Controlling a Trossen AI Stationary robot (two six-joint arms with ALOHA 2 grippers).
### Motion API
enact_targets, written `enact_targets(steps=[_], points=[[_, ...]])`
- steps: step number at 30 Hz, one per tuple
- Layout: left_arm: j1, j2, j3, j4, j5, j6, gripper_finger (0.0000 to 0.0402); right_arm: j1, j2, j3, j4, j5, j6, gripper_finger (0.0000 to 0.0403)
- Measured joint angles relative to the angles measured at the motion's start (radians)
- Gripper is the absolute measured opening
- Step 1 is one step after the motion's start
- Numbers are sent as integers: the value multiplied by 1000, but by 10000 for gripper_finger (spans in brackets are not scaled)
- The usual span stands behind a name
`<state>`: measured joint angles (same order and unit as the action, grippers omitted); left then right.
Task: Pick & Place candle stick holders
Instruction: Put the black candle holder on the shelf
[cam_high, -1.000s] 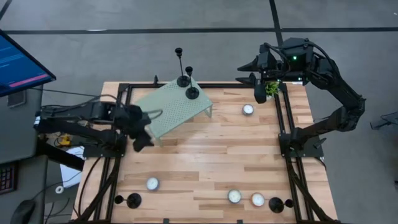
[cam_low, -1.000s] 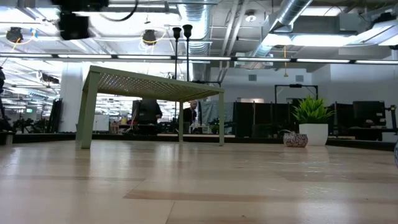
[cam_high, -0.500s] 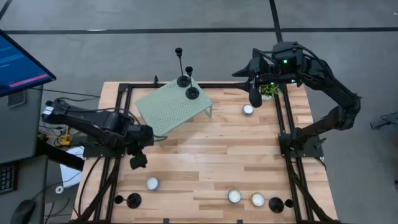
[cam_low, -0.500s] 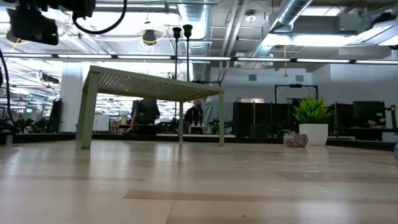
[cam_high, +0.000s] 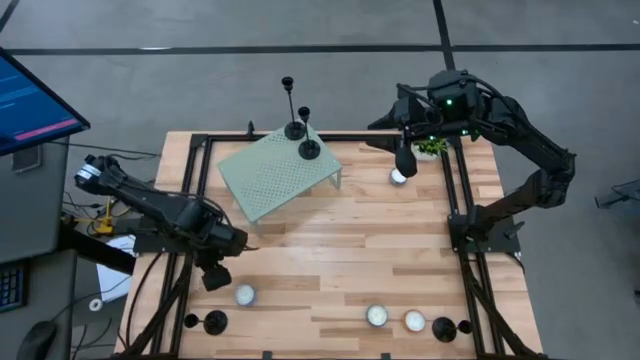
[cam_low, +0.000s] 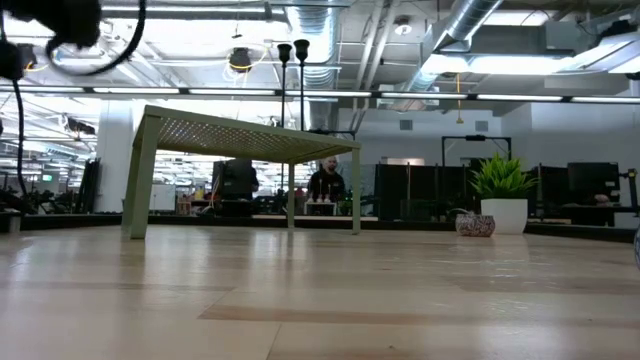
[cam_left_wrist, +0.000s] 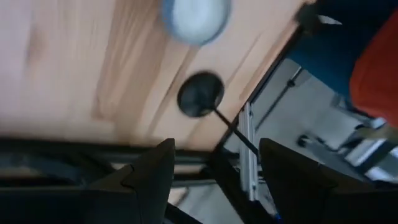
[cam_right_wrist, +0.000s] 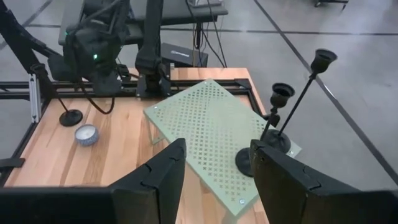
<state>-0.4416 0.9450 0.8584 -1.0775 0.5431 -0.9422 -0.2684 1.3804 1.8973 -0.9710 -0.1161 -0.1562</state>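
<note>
Overhead looks down; low level across table (cam_low: 320, 300); wrists close-up.

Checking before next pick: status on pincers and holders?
Left pincer open, empty, above the near-left holder. Right pincer open, empty, over far-right tealight. Two holders standing on green stand. Nothing blocking.

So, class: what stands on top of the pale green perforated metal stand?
Two slim black metal candle stick holders, near one corner of the pale green perforated metal stand. Beneath it, only bare table shows.
</note>
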Motion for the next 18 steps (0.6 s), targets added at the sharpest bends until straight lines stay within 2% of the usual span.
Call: enact_targets(steps=[4,10,18], points=[[2,32,-32,43,52,-97,233,0,2,0,5,0,0,170],[4,86,-34,82,75,-301,233,0,3,0,6,-19,5,170],[-25,117,-34,246,108,-513,233,0,3,0,-13,-44,7,169]])
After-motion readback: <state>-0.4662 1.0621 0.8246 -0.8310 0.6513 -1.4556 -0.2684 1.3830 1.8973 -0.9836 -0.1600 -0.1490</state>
